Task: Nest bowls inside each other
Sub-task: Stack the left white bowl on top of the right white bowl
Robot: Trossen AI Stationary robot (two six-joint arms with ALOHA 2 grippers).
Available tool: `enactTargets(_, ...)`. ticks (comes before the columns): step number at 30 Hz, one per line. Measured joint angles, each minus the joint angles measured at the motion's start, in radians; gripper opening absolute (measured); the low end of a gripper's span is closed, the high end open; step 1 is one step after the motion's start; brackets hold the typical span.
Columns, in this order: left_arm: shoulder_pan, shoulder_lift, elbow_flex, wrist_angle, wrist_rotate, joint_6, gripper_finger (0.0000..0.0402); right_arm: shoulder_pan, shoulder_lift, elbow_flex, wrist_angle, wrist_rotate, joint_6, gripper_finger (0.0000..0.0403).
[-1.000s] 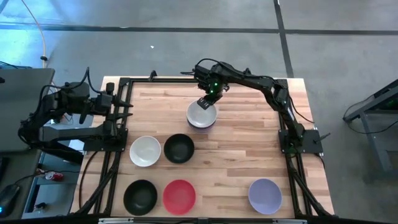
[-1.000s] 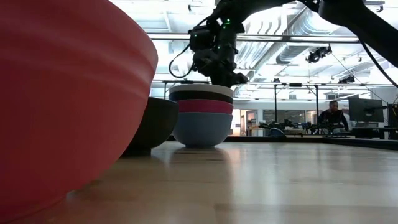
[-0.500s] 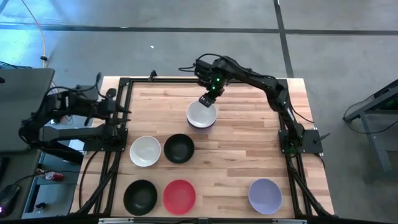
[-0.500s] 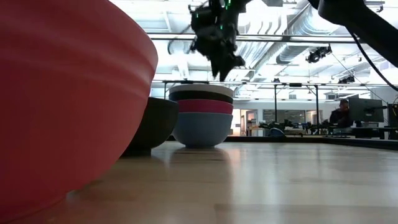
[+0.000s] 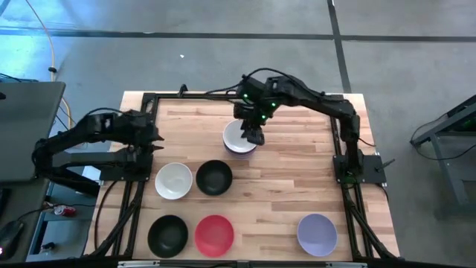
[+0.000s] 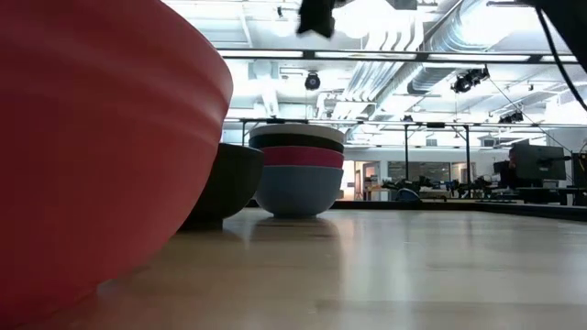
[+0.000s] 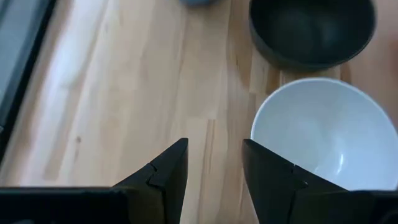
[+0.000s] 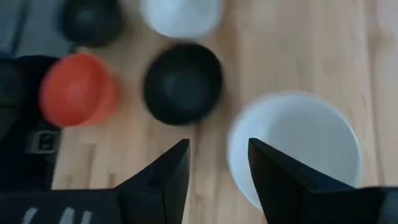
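A stack of nested bowls (image 5: pixel 239 139) is seen at the far middle of the wooden table (image 5: pixel 297 179); in the low view its smooth plastic layers are stacked as a white rim on top, then a black band, a magenta band, and a rounded blue bowl (image 6: pixel 298 191) at the base. The right gripper (image 5: pixel 253 136) is held above this stack, and in the right wrist view its two dark wedge-shaped fingers (image 8: pixel 163 180) are seen parted with nothing between them, the glossy white interior of the stack's top bowl (image 8: pixel 295 144) lying just beyond. The left gripper (image 5: pixel 154 138) is held over the table's left edge; its fingers (image 7: pixel 166 174) are likewise spread apart and empty, with bare wood grain visible in the gap. Five round bowls lie singly on the pale planked surface. A white bowl (image 5: pixel 173 181) and a black bowl (image 5: pixel 214 177) are set side by side in the middle row, close together. In the near row a second black bowl (image 5: pixel 167 235) and a red bowl (image 5: pixel 214 234) are placed just beside each other, while a lavender bowl (image 5: pixel 317 233) is set well apart toward the right. In the low view the red bowl's curved, faintly ridged wall (image 6: pixel 92 147) fills the left, and a dark bowl (image 6: pixel 225 183) is seen in front of the stack, overlapping its left side.
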State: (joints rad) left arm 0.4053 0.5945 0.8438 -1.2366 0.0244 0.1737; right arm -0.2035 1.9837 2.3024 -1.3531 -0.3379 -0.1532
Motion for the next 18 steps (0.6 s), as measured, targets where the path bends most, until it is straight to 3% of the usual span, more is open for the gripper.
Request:
enactTargets(8,0.0,0.088,-0.058,0.03,0.041,-0.032,0.0141,0.109,-0.078,0.0,0.057,-0.041,-0.105,0.0154)
enactTargets(18,0.0,0.237,-0.059,0.041,0.106,-0.032,0.0141,0.203,-0.117,0.0,0.069,-0.045,-0.126,0.0154)
